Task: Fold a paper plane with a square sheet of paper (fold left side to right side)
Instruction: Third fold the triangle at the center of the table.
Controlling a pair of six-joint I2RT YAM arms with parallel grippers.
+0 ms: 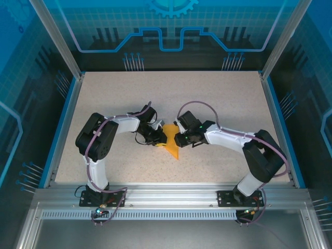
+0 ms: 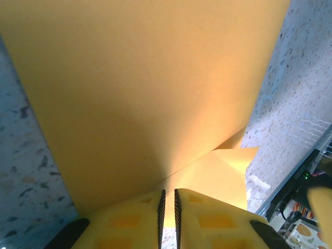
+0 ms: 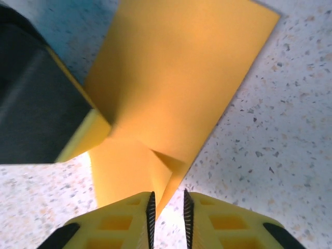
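Note:
The square sheet of paper (image 1: 171, 141) is bright orange and lies mid-table as a folded wedge with its tip toward the near edge. My left gripper (image 1: 157, 137) is at its left edge. In the left wrist view the sheet (image 2: 145, 93) rises as a tilted flap, and the left gripper (image 2: 168, 191) is shut on its near fold. My right gripper (image 1: 180, 139) is at the right edge. In the right wrist view the right gripper (image 3: 167, 193) stands slightly open, and a corner of the paper (image 3: 176, 78) lies by its left pad (image 3: 150, 207). A paper plane is still being folded from the sheet.
The speckled beige tabletop (image 1: 218, 104) spreads free on all sides of the paper. A metal rail (image 1: 166, 194) runs along the near edge, with blue side borders (image 1: 62, 129) and corner posts. The left gripper's black and yellow finger (image 3: 41, 104) shows in the right wrist view.

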